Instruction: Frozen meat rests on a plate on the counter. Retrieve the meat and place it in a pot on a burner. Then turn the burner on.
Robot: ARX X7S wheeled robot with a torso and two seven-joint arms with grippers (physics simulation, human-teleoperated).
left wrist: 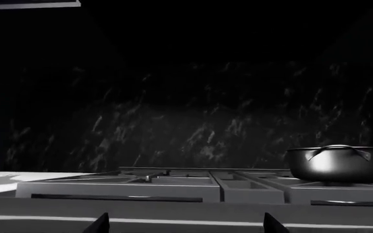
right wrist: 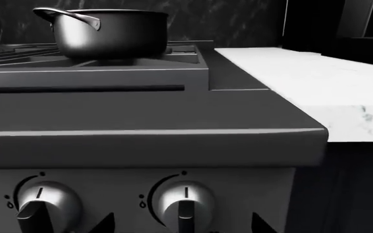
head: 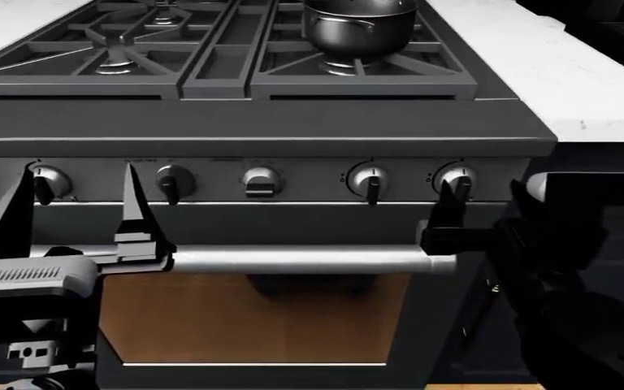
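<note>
I see the pot (head: 360, 26) on the right front burner's grate (head: 361, 65), the white surface (head: 529, 65) beside the stove, my left claw (head: 79, 199) open before the knobs, and my right claw (head: 474, 203) open at the rightmost knob (head: 455, 180).

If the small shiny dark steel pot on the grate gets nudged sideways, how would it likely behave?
The small shiny dark steel pot looks squat and wide, so it probably slides rather than tips. Its polished wall likely offers a slippery grip; the short side handle seems safer. The dark cast-iron grate bars may catch its base.
</note>
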